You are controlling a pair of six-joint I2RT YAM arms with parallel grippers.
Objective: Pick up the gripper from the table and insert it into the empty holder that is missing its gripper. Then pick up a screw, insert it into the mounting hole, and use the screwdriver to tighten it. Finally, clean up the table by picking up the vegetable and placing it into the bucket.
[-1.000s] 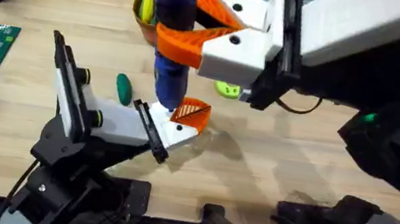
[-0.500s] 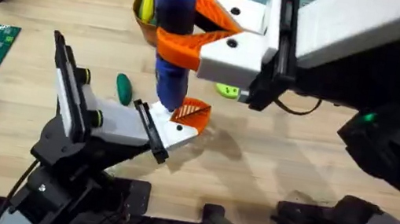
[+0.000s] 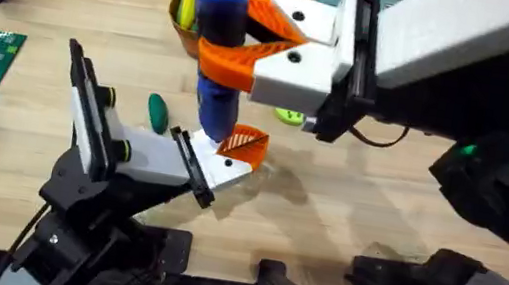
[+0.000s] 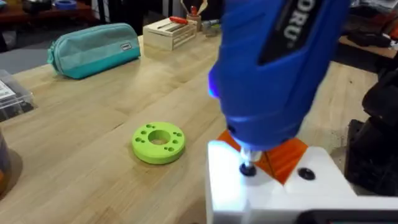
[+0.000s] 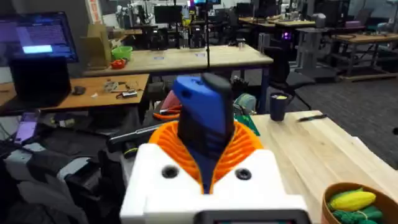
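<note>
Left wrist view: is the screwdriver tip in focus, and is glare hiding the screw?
Left wrist: the screwdriver body is blurred, its tip sharper; a bright glow washes the white base beside it, yet the screw stays visible. Overhead: the screwdriver's top looks soft.

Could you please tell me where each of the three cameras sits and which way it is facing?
Overhead: above the table, looking down and forward; the right gripper clamps the screwdriver over the holder.
Left wrist: low over the table, facing the screwdriver tip on the gripper.
Right wrist: behind its own orange fingers, facing the screwdriver and the bucket.
All three views share the screwdriver.
</note>
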